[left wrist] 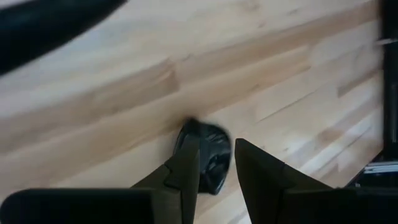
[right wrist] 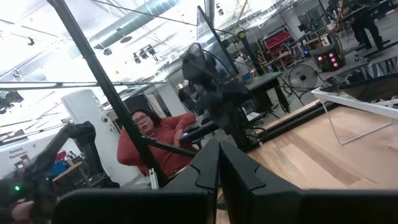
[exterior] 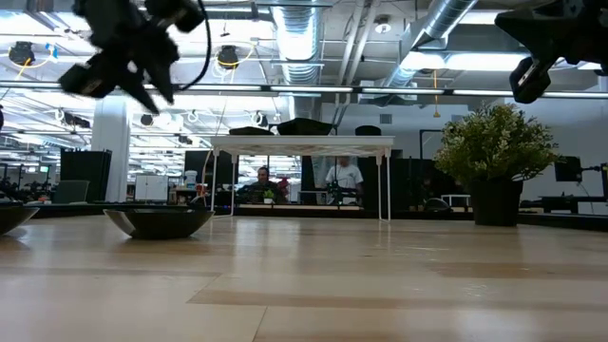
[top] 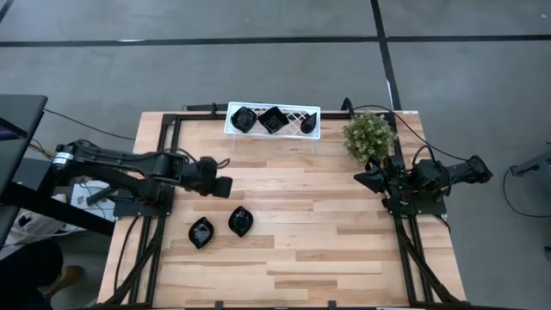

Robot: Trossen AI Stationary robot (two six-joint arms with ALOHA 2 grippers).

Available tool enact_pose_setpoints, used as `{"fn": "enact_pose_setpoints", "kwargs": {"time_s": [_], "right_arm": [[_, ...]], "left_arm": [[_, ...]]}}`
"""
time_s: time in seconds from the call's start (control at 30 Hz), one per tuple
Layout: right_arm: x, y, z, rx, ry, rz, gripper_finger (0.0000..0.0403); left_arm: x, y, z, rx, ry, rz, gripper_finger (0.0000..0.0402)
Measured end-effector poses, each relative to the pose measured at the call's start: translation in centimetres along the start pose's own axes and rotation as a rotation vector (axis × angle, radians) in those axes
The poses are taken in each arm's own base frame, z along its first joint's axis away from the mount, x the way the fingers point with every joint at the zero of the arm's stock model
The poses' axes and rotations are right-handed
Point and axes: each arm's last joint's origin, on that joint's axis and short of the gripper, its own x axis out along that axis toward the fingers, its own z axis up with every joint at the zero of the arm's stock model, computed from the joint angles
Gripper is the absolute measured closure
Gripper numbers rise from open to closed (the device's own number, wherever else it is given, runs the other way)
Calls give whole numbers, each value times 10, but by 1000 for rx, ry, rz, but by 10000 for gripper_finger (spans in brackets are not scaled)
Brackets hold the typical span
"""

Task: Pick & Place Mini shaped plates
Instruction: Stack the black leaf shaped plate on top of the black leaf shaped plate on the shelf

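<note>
From the high view I see the worktop with a white rack at its 12 o'clock edge, holding three black plates. A green plant sits near the 2 o'clock corner. Two more black plates lie side by side on bare wood toward 7 o'clock: a leaf-shaped plate and a second plate just beside it. My left tool hangs over the wood at 9 o'clock, just up from that second plate and not touching it. My right tool waits by the 3 o'clock edge, below the plant. The middle and the whole 5 o'clock quarter of the worktop are open wood.

The low view adds height: the left tool hangs well above the surface, while one plate rests flat on the wood under it, with another's rim cut by the frame edge. The rack stands on thin legs, with clear room beneath.

In the left wrist view I look down past parted, released fingers holding nothing; a plate lies on the wood between and beyond them.

The right wrist view shows that tool clenched, fingers pressed together and empty, facing across the worktop toward a person in red seated beyond the edge.
</note>
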Motion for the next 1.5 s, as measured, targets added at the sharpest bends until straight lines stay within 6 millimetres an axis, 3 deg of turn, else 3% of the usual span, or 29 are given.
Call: {"fn": "enact_pose_setpoints", "kwargs": {"time_s": [0.23, 0.5, 0.93, 1.5], "right_arm": [[0, 0, 0, 0, 0, 0, 396], [0, 0, 0, 0, 0, 0, 396], [0, 0, 0, 0, 0, 0, 396], [0, 0, 0, 0, 0, 0, 396]], "left_arm": [[28, 14, -17, -63, 74, -65, 298], [42, 22, -33, -88, 109, -76, 298], [87, 16, -47, -48, 204, 5, 298], [93, 18, -48, -46, 198, 37, 298]]}}
